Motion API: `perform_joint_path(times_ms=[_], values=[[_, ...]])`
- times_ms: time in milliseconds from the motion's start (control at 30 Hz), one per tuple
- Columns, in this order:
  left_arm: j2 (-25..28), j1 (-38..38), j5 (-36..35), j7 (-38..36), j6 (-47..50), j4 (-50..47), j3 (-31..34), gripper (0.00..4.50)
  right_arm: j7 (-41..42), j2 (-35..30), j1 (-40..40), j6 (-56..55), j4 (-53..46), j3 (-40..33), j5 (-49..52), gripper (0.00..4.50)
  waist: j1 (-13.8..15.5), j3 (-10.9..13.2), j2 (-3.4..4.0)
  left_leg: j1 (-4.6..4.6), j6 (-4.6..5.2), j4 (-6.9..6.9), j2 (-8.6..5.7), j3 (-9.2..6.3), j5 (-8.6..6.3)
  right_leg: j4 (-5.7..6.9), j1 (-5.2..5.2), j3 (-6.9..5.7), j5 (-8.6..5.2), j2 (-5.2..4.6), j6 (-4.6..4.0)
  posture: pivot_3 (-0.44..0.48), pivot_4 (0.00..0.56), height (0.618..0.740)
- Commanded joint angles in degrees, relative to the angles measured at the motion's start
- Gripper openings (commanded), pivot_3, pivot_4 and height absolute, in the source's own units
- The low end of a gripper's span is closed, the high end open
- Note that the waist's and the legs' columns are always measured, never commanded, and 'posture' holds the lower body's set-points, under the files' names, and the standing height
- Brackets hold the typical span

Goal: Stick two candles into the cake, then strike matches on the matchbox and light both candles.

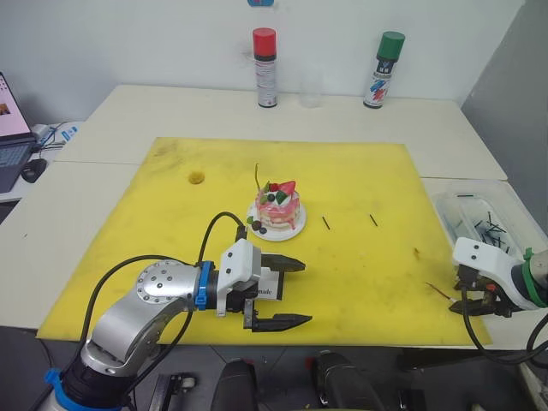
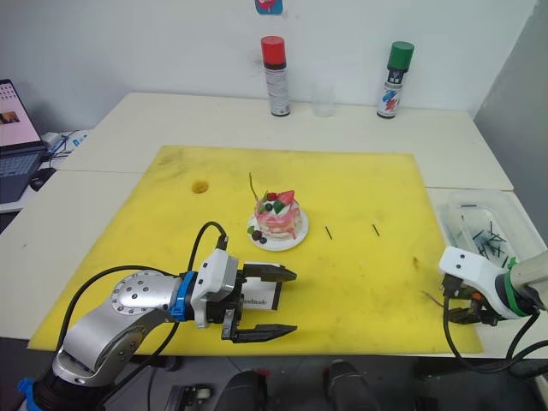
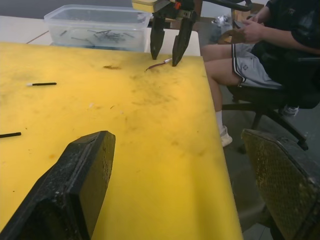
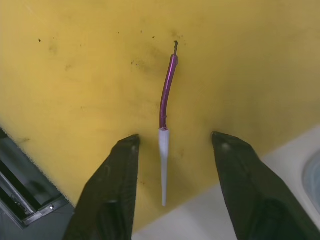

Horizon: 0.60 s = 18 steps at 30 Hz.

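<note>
Right gripper (image 4: 170,190), fingers parted, straddles a candle (image 4: 166,120) lying flat at the mat's (image 1: 360,282) right front edge. Left gripper (image 1: 278,293), spread wide, hovers over the matchbox (image 2: 259,298) near the front edge. Cake (image 1: 278,210) sits mid-mat with one candle (image 1: 257,178) planted; two matches (image 1: 326,223) lie to its right. Step: picking up the second candle. Next, probably: lower and close squarely on the thin stick.

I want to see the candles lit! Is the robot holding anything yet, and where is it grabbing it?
Nothing is held yet. The right gripper has open fingers either side of a candle lying on the yellow mat. The left gripper is open too.
</note>
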Motion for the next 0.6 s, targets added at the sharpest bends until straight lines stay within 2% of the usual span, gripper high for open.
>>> perform_joint_path(times_ms=[33,133,300,400,467,600], values=[[-0.09,0.16,0.17,0.08,-0.99,-1.58,-0.14,4.5,1.07,0.39,-0.98,0.12,-0.57,0.53,0.23,1.06,0.0,0.0,0.0,0.0,0.0,0.0,0.0,0.0,0.0,0.0,0.0,0.0,0.0,0.0,0.0,0.0,0.15,0.684],[-0.06,0.03,0.49,-0.07,-1.19,-1.27,-0.31,4.5,1.67,0.43,-1.47,0.21,-0.59,0.92,0.33,0.02,0.0,0.0,0.0,0.0,0.0,0.0,0.0,0.0,0.0,0.0,0.0,-0.01,0.0,0.0,0.0,0.0,0.15,0.684],[0.35,-0.12,1.06,-0.84,-1.52,-0.15,-0.29,4.5,3.75,0.01,-3.44,1.01,0.63,0.44,1.45,0.02,0.0,0.0,0.01,0.0,0.0,0.0,0.0,0.0,0.0,0.0,0.0,-0.01,0.0,0.0,0.0,0.0,0.15,0.684],[1.22,-0.19,0.92,-1.78,-1.51,1.02,1.17,4.5,5.4,0.75,-7.92,3.51,1.49,-1.1,4.36,0.02,-0.02,0.04,0.08,0.01,0.0,0.0,0.01,0.01,0.0,0.01,-0.01,-0.01,0.0,0.0,0.0,0.0,0.15,0.684],[2.72,-0.11,0.05,-2.18,-0.53,2.04,3.39,4.5,5.37,4.12,-14.12,6.57,1.55,-2.82,8.58,0.02,-0.27,0.08,0.14,0.03,0.0,0.0,0.01,0.03,0.0,0.02,-0.03,0.01,0.0,0.0,0.0,0.0,0.15,0.684],[4.75,-0.28,-0.94,-1.87,1.05,3.89,6.8,4.5,0.63,15.97,-24.0,10.65,0.81,-5.67,14.88,0.02,-0.9,0.11,0.18,0.08,0.01,-0.02,0.08,0.05,0.0,0.06,-0.05,-0.02,0.0,0.05,0.0,0.0,0.15,0.684]])
